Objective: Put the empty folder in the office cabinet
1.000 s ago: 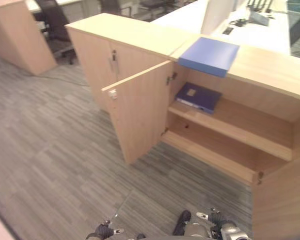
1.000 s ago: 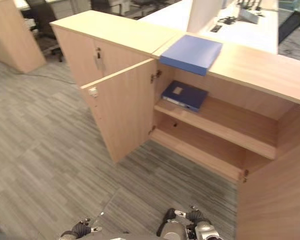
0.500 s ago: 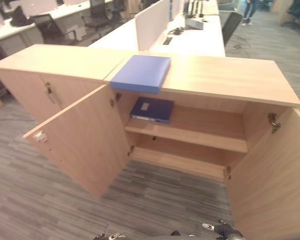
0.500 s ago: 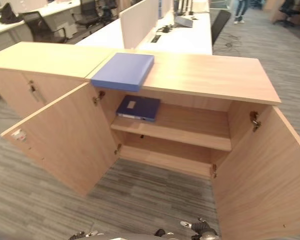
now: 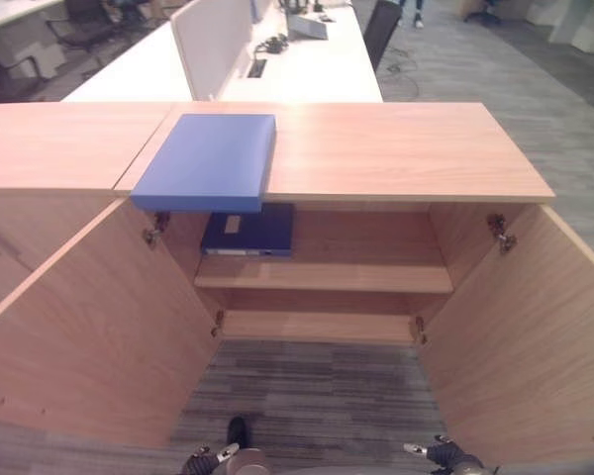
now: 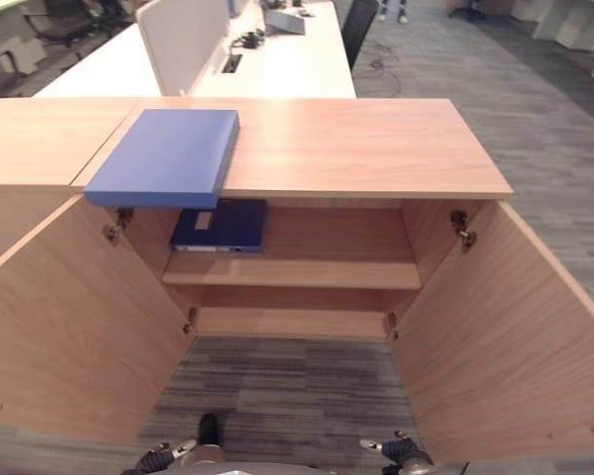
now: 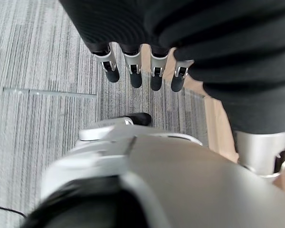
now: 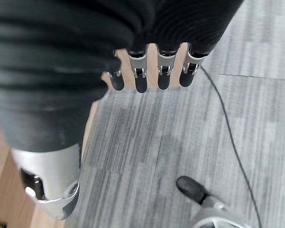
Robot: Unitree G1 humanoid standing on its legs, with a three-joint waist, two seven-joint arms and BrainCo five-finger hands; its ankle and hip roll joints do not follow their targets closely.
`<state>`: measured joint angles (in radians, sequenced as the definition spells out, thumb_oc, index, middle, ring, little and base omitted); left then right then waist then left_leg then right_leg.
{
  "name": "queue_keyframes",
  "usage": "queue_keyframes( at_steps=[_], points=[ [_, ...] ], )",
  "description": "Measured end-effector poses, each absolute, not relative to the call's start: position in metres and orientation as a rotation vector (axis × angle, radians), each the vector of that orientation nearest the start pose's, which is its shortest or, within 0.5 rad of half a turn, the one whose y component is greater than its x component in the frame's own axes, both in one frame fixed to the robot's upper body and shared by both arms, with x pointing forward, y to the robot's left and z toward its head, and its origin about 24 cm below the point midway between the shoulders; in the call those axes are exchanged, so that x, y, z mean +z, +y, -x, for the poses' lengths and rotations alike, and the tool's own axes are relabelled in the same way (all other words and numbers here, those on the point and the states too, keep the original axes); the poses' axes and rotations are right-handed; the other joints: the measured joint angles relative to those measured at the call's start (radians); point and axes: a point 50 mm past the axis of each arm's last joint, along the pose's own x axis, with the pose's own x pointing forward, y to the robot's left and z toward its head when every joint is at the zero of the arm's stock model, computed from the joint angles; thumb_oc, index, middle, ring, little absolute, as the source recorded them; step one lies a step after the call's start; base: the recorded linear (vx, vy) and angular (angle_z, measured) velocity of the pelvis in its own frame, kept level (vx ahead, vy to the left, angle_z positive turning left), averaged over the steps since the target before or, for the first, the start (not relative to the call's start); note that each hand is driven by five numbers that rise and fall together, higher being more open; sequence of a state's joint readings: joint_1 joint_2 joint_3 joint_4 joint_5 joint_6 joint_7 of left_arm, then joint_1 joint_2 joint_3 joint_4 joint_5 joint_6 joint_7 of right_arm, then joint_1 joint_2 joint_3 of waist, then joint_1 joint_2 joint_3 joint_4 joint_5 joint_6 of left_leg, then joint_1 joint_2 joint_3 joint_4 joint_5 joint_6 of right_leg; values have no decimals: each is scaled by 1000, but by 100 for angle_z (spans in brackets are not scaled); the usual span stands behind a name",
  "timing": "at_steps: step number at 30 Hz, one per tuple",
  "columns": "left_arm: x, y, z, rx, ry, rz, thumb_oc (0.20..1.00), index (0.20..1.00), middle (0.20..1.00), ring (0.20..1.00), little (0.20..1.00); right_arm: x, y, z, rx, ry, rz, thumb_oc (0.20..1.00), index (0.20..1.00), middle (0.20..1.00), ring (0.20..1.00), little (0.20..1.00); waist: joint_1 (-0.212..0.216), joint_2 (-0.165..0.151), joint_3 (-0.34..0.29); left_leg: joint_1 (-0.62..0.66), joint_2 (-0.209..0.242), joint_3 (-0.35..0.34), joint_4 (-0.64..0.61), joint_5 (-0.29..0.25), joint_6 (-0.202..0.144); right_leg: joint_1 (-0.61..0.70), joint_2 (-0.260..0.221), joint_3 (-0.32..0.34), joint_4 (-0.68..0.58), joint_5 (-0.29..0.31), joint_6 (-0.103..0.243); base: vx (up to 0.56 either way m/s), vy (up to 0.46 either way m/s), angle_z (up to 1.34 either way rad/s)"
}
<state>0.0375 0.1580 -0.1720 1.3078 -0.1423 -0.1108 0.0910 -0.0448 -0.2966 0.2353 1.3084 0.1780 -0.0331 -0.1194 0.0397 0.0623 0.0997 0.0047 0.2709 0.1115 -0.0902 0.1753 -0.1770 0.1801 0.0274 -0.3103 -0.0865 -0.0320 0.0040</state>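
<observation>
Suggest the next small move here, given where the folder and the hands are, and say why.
Probably raise the left hand toward the light blue folder on the cabinet top. Both doors stand open, the upper shelf has bare room beside the dark folder, and both hands, the right hand too, hang low with straight fingers, holding nothing.

The cabinet [image 5: 396, 148] is pale wood-grain laminate, matt and smooth, doors [image 5: 89, 327] and shelf [image 5: 327, 277] alike, with small metal hinges [image 5: 497, 231]. The blue folder [image 5: 210, 161] on top looks matt, like smooth plastic-covered board; the darker folder [image 5: 249, 231] bears a pale label. The floor [image 5: 307, 396] is grey striped carpet, rough-textured. My left hand [image 7: 142, 71] shows silvery metal fingers with dark matt tips.
</observation>
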Motion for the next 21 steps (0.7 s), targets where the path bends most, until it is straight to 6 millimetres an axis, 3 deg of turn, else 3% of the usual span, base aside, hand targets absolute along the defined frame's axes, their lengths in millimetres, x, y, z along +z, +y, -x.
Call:
queue_keyframes(
  at_steps=[2, 4, 9, 15, 17, 19, 21],
  points=[
    [-170, 219, -62, 89, 1254, -231, 1000, 1000, 1000, 1000, 1000, -160, -244, -89, -189, 1241, 282, 1000, 1000, 1000, 1000, 1000, -5, -40, 3, 23, -77, 52, 0, -34, 46, -23, -95, 20, 42, -13, 48, 177, 405, -41],
    [-170, 221, -63, 79, 1263, -224, 1000, 1000, 1000, 1000, 1000, -162, -239, -88, -170, 1250, 265, 1000, 1000, 1000, 1000, 1000, -11, -52, 1, 46, -130, 82, -1, -58, 80, -18, -148, 28, 41, -2, 69, 103, 259, -40],
    [-170, 216, -66, 43, 1261, -193, 1000, 1000, 1000, 1000, 1000, -163, -236, -90, -163, 1261, 237, 1000, 1000, 1000, 1000, 1000, -25, -42, -4, 77, -213, 119, -9, -101, 128, -23, -237, 49, 76, -4, 114, 91, 309, -19],
    [-171, 210, -70, 10, 1257, -177, 1000, 1000, 1000, 1000, 1000, -161, -237, -95, -154, 1243, 231, 1000, 1000, 1000, 1000, 1000, -30, -29, -10, 114, -281, 127, -10, -139, 183, -92, -327, 46, 273, -19, 112, 51, 231, -12],
    [-170, 212, -72, -7, 1257, -198, 1000, 1000, 1000, 1000, 1000, -160, -235, -100, -149, 1230, 230, 1000, 1000, 1000, 1000, 1000, -30, -34, -8, 130, -313, 130, -11, -154, 212, -174, -393, 35, 462, -28, 105, 24, 93, -6],
    [-170, 213, -73, -13, 1253, -216, 1000, 1000, 1000, 1000, 1000, -159, -235, -106, -152, 1209, 221, 1000, 1000, 1000, 1000, 1000, -30, -37, -3, 142, -317, 130, -11, -155, 223, -224, -406, 44, 541, -44, 101, -1, -35, -2],
    [-169, 216, -72, -6, 1254, -223, 1000, 1000, 1000, 1000, 1000, -159, -230, -110, -158, 1195, 186, 1000, 1000, 1000, 1000, 1000, -32, -45, 2, 125, -308, 130, -11, -152, 224, -256, -356, 79, 475, -57, 104, 26, -101, 6]
  ],
)
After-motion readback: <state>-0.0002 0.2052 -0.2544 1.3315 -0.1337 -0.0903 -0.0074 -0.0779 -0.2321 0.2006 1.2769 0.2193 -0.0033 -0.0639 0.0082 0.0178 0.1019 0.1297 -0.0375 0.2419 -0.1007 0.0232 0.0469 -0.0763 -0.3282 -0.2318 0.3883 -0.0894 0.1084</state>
